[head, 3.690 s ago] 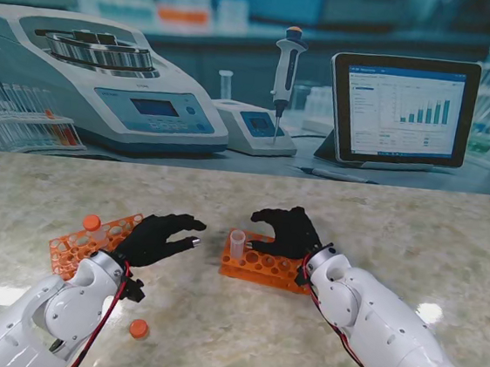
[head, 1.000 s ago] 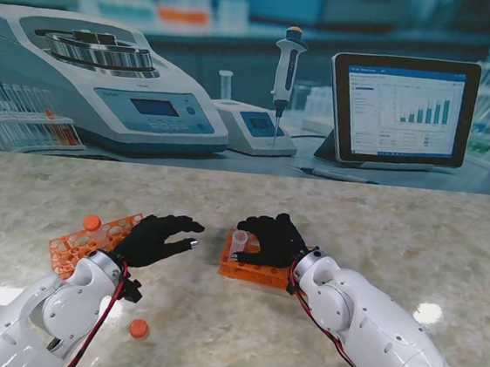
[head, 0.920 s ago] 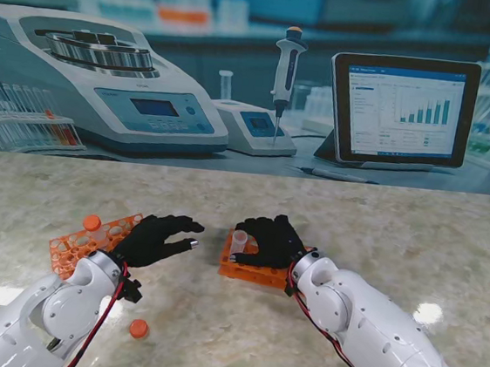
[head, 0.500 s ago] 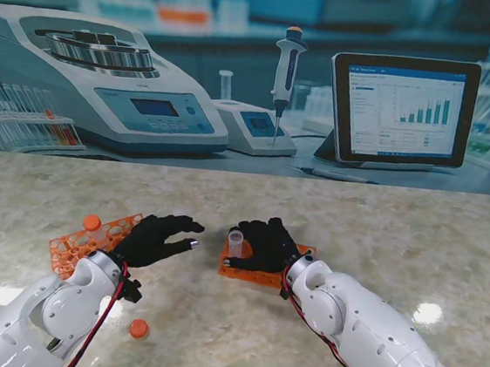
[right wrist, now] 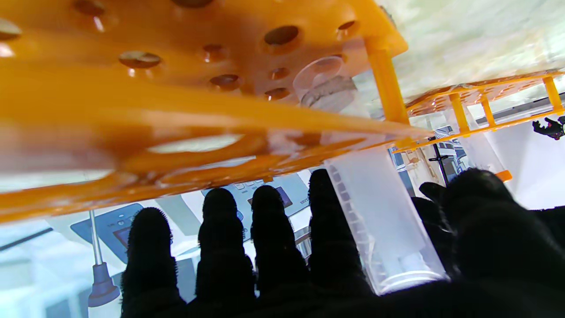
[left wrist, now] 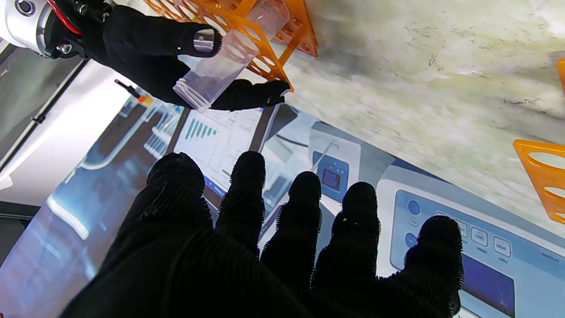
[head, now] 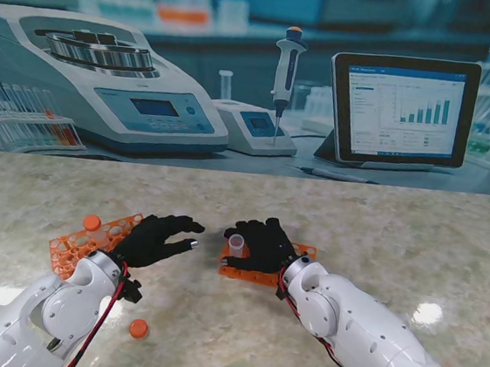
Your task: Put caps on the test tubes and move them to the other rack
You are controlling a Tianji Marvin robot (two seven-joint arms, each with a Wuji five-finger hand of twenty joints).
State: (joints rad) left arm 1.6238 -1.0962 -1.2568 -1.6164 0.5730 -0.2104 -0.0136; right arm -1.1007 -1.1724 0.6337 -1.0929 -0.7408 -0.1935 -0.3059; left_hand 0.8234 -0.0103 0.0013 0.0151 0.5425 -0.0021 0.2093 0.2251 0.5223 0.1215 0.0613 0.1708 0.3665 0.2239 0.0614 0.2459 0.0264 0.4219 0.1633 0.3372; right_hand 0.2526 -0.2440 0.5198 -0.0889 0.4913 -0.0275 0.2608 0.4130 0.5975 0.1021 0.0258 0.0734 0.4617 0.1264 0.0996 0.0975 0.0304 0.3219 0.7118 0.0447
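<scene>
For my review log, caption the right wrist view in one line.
Right hand open around an uncapped clear tube seated in the orange rack.

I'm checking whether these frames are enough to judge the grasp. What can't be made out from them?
- Right hand on the uncapped tube: in the stand view its fingers cover the near rack; firm contact cannot be confirmed.
- Tube's foot in the rack: right wrist view is blurred by the close orange plate.
- Left rack: partly behind the left hand.
- Loose cap: too small for detail.
</scene>
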